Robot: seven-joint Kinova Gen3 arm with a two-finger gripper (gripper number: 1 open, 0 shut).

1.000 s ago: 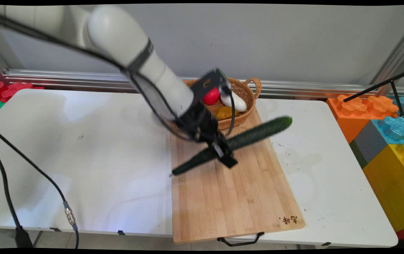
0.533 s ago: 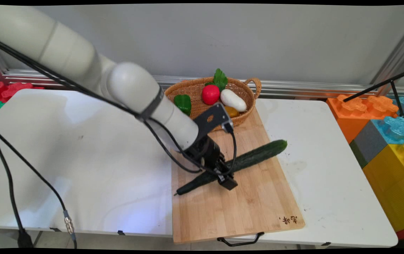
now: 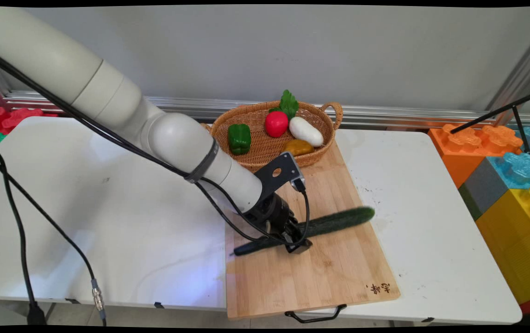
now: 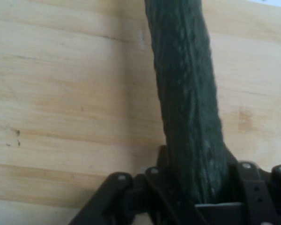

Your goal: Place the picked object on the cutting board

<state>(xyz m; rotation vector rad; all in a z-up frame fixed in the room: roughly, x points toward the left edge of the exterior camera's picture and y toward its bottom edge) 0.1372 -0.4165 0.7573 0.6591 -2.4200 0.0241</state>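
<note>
A long dark green cucumber (image 3: 334,222) lies low across the wooden cutting board (image 3: 320,273), its thick end reaching the board's right edge. My gripper (image 3: 296,239) is shut on the cucumber near its middle, right down at the board. In the hand view the cucumber (image 4: 187,103) rises from between the black linkage straight up the picture, with the pale board (image 4: 61,93) close behind it. The cucumber's thin end points toward the board's left edge.
A wicker basket (image 3: 325,115) at the board's far end holds a green pepper (image 3: 239,138), a red tomato (image 3: 277,123), a white vegetable (image 3: 306,131) and a yellow piece (image 3: 297,147). Big coloured blocks (image 3: 505,171) stand off the table's right edge. A black cable (image 3: 19,231) hangs at left.
The gripper has carried the cucumber down from above the board to its surface and a little toward the near side. The cucumber has levelled out from its steeper tilt.
</note>
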